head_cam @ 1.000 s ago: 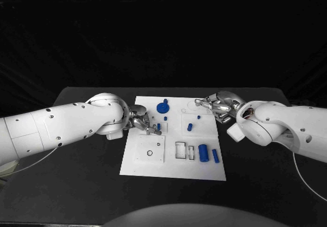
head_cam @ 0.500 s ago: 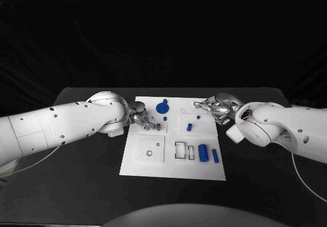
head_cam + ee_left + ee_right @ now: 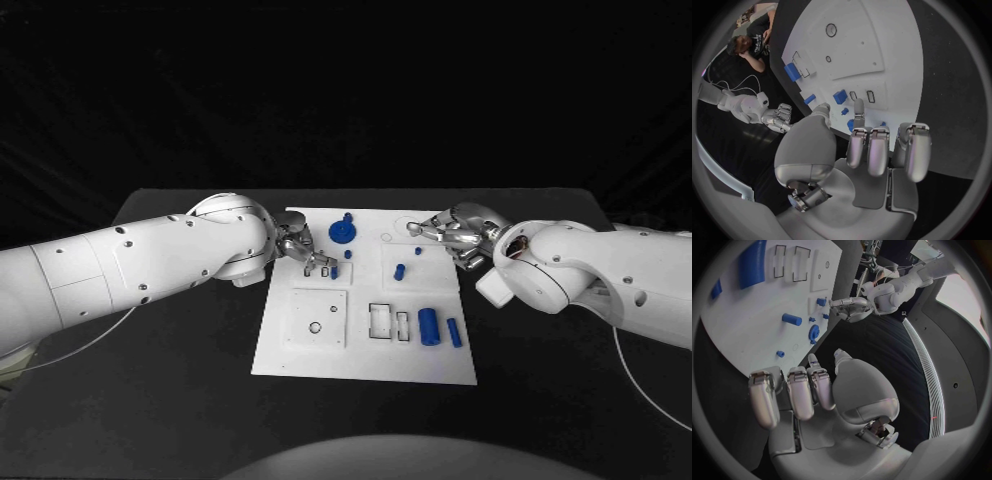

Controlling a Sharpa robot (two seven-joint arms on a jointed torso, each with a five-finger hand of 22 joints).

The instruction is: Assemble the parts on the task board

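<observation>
Blue peg [image 3: 335, 271] stands on the white task board [image 3: 366, 355] at the left hand's [image 3: 306, 254] four o'clock, nearer than the right hand [image 3: 449, 233]; both hands' fingers are loosely spread, holding nothing.

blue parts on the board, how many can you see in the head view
7 on the task board: round gear, small peg, piece by the left hand, dot, short pin, big cylinder, thin bar. The hands may hide others.
</observation>
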